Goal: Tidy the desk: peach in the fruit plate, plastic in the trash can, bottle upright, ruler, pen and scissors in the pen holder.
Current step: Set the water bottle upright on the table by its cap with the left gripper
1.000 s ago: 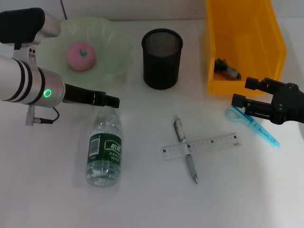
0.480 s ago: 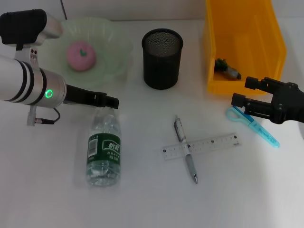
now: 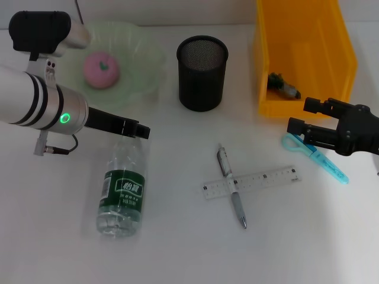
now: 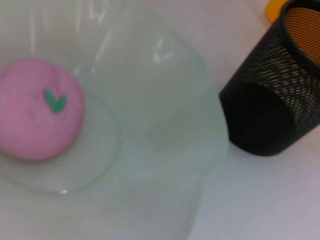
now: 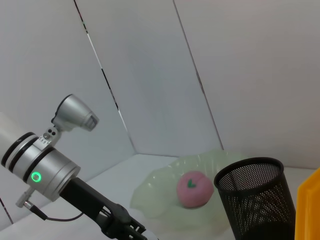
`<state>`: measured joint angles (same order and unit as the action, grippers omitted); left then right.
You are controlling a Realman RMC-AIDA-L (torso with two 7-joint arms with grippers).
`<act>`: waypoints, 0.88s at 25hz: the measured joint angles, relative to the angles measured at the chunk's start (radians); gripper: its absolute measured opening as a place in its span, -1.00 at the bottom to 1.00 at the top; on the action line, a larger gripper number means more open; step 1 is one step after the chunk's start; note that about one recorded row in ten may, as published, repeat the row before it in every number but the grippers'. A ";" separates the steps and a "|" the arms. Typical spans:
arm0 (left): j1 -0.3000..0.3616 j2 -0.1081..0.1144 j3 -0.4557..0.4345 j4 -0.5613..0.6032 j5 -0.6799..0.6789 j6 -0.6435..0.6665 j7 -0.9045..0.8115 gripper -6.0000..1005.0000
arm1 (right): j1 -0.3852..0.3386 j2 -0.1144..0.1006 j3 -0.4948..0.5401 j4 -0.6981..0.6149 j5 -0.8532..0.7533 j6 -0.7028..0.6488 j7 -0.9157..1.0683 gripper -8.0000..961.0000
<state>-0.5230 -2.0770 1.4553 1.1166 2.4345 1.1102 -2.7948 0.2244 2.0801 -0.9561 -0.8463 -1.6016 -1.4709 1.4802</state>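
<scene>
The bottle (image 3: pixel 122 190) lies on its side on the white desk (image 3: pixel 177 248), well to the near left of the pen holder (image 3: pixel 202 72). Its long axis runs almost straight toward and away from the robot, tilted slightly; the neck end points away, toward the fruit plate (image 3: pixel 145 56), and the base points toward the near edge. The left claw (image 3: pixel 137 130) sits at the neck end of the bottle; from the head view one cannot tell whether its fingers are spread or pinching the neck.

The pale green fruit plate, left of the pen holder, holds the pink peach (image 3: pixel 100 69), which shows a small green leaf mark on top. The black mesh pen holder stands upright. Right of it, the yellow bin (image 3: pixel 343 59) holds a small crumpled dark scrap (image 3: pixel 282 84).

Near and right of the pen holder, the pen (image 3: pixel 231 186) lies lengthwise toward the robot, crossed by the clear ruler (image 3: pixel 251 181), which runs left to right. The blue scissors (image 3: pixel 317 157) lie farther right, angled, partly under the right claw (image 3: pixel 299 117), whose fingers are spread apart and hold nothing.
</scene>
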 joint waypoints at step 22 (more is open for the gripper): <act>0.176 0.009 -0.257 0.144 -0.347 0.229 0.882 -0.01 | 0.013 -0.002 -0.003 -0.006 -0.002 -0.009 0.058 0.64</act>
<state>-0.3474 -2.0685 1.1986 1.2611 2.0875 1.3396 -1.9127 0.2374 2.0785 -0.9591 -0.8525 -1.6031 -1.4798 1.5383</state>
